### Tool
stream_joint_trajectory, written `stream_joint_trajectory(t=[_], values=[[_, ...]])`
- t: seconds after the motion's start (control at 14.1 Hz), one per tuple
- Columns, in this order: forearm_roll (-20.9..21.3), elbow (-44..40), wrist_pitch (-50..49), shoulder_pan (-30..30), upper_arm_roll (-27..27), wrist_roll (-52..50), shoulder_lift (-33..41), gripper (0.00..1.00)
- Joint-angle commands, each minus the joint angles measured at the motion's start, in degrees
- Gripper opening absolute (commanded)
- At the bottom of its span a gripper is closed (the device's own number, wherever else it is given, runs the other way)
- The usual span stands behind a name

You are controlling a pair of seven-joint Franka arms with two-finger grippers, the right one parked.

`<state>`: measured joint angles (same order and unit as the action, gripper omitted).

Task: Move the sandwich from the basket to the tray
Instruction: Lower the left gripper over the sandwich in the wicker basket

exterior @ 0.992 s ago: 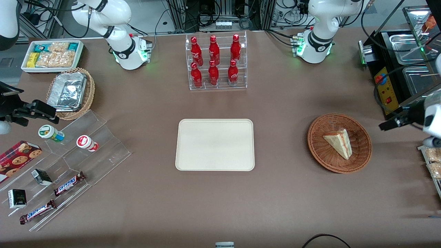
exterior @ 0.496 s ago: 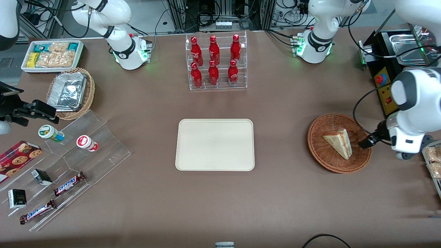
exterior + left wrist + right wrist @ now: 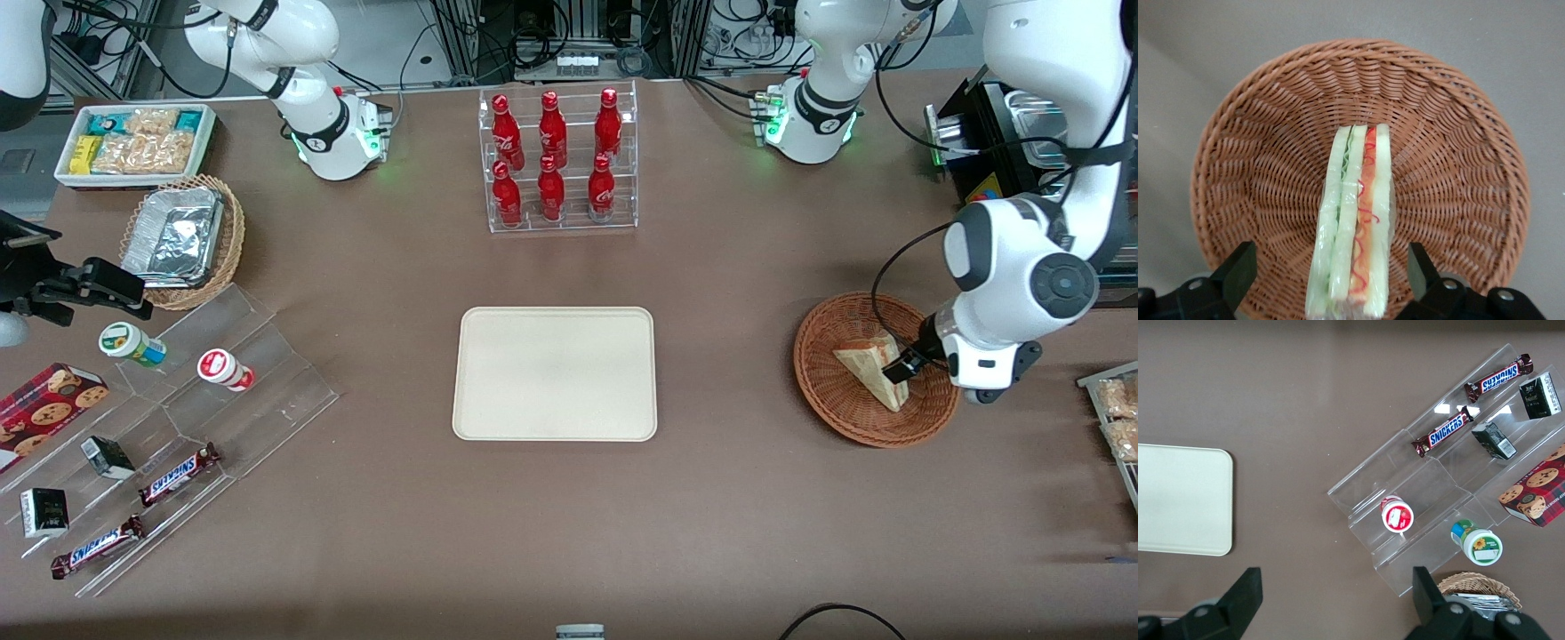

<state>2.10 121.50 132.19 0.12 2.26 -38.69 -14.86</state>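
The sandwich [image 3: 873,366], a pale wrapped wedge, lies in the round reddish-brown basket [image 3: 840,418] toward the working arm's end of the table. My left gripper [image 3: 900,368] hangs low over the basket at the sandwich's wide end. In the left wrist view its gripper [image 3: 1330,272] is open, one black finger [image 3: 1238,272] on each side of the sandwich [image 3: 1355,213], with a gap to each; the green and red filling layers face the camera and the basket [image 3: 1271,133] surrounds it. The cream tray [image 3: 554,373] lies bare at the table's middle, its corner also in the right wrist view as the tray [image 3: 1178,500].
A clear rack of red bottles [image 3: 557,160] stands farther from the camera than the tray. A black appliance [image 3: 987,169] sits near the basket at the working arm's end. Toward the parked arm's end are a clear snack stand [image 3: 178,418], a tan basket with foil containers [image 3: 182,240] and a white bin [image 3: 133,142].
The left arm has swung in from the table's edge over the basket, and its gripper has come down above the sandwich. The sandwich, basket and tray have not moved.
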Motion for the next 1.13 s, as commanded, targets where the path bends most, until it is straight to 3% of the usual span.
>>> stream_joint_trajectory(t=[0.0,0.64,0.71,0.92,1.06], values=[[0.89,1.55,2.72,0.06,0.03,-1.82,-0.43,1.0],[-4.13,1.54,6.41,-0.38,-0.15,-2.0,-5.17,0.97],[-4.13,1.54,6.85,-0.38,-0.15,-1.91,-5.44,0.89],[-4.13,1.45,6.24,-0.56,-0.24,-1.82,-5.18,0.45],[-3.95,1.46,5.28,-1.09,-0.24,-1.65,-4.74,0.28]])
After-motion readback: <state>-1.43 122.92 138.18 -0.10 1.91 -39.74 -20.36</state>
